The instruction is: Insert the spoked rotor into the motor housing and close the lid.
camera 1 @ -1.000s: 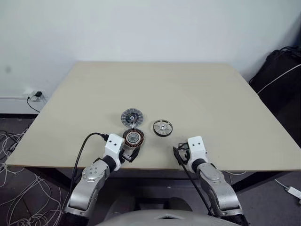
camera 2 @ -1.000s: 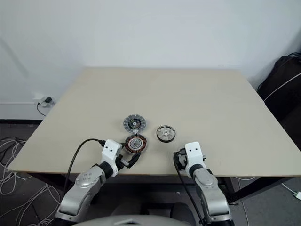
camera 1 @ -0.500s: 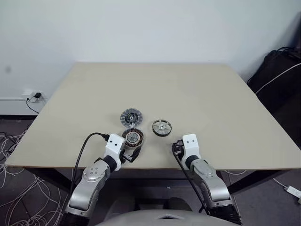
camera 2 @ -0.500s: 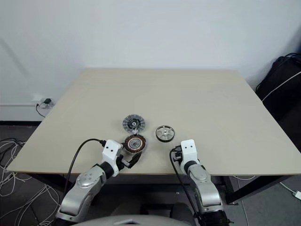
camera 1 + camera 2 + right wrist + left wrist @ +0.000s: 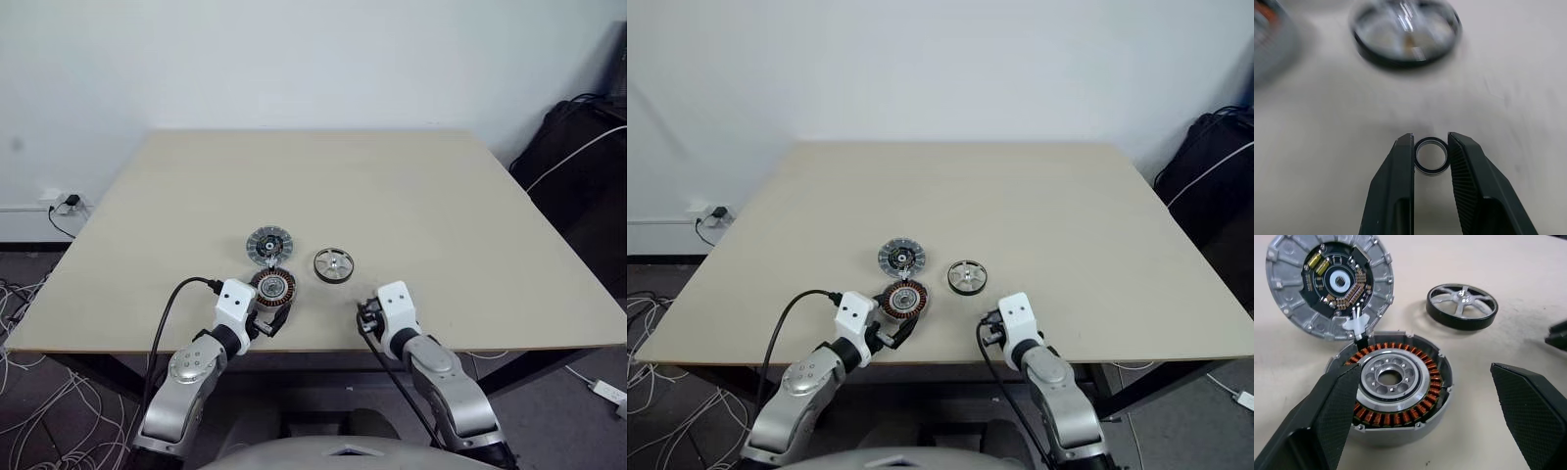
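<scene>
While our right gripper (image 5: 1431,156) pinches a small dark ring (image 5: 1431,156), our left gripper (image 5: 1425,416) gapes around the copper-wound round motor housing (image 5: 1393,387) near the table's (image 5: 411,196) front edge. We have yet to insert the silver spoked rotor (image 5: 1462,306). The ribbed grey lid (image 5: 1330,284) lies open.

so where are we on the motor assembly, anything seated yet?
Nothing seated. The spoked rotor lies loose on the table, apart from the motor housing, whose windings are exposed. The lid lies open beside the housing, circuit side up. In hand: the right claw is shut on a small ring; the left claw brackets the housing, open. Left: insert rotor, close lid.
</scene>
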Robot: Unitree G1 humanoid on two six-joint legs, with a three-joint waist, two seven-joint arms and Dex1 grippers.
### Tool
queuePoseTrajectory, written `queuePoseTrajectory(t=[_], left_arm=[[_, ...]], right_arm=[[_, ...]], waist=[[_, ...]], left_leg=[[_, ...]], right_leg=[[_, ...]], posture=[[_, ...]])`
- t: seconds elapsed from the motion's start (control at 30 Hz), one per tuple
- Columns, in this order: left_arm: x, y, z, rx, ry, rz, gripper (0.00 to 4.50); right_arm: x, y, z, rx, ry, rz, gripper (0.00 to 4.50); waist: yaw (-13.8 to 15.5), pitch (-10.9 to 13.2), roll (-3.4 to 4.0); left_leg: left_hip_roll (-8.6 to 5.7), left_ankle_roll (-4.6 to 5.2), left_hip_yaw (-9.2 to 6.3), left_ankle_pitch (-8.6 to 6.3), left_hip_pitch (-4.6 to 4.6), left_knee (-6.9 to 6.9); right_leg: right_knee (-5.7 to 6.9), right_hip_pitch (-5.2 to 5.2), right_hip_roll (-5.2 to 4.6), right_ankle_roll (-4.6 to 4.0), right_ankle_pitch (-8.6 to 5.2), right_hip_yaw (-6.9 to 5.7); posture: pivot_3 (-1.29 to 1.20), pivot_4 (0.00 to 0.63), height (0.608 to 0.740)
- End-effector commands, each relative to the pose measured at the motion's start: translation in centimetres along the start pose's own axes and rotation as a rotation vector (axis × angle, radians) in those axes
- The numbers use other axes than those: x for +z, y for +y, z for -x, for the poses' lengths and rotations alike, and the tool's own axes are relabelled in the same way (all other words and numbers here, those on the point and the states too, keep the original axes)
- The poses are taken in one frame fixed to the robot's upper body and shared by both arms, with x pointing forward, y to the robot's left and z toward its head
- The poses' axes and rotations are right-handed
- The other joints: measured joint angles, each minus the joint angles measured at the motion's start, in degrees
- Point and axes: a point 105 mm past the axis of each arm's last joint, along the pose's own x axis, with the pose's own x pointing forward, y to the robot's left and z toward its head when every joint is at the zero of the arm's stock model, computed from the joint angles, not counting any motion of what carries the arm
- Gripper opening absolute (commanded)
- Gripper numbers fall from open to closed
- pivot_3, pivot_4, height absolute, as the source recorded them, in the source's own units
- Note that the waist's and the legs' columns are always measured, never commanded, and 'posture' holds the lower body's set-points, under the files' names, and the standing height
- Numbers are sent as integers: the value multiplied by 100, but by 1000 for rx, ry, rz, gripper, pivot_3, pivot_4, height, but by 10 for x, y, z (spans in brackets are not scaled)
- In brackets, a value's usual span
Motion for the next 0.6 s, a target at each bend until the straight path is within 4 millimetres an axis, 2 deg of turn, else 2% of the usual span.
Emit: queuePoseTrajectory(t=[0.03,0.3,0.6], left_arm=[[3,3,2,7,-29,-1,4500],[-7,11,14,59,-21,10,4500],[-14,17,27,110,-7,23,4500]], right_arm=[[28,12,-12,29,-69,46,678],[48,54,-40,184,-95,191,678],[60,87,-58,312,-129,259,678]], waist=[[14,3,-5],[8,4,-8],[-1,6,-7]], left_leg=[[0,0,-1,0,1,1],[-2,-5,0,3,-2,3],[-2,-8,-1,5,1,0]], right_leg=[[3,0,-1,0,0,-2],[3,-2,0,-5,-3,-4],[14,-7,2,-7,-4,-5]], posture=[[0,0,740],[0,0,740],[0,0,740]])
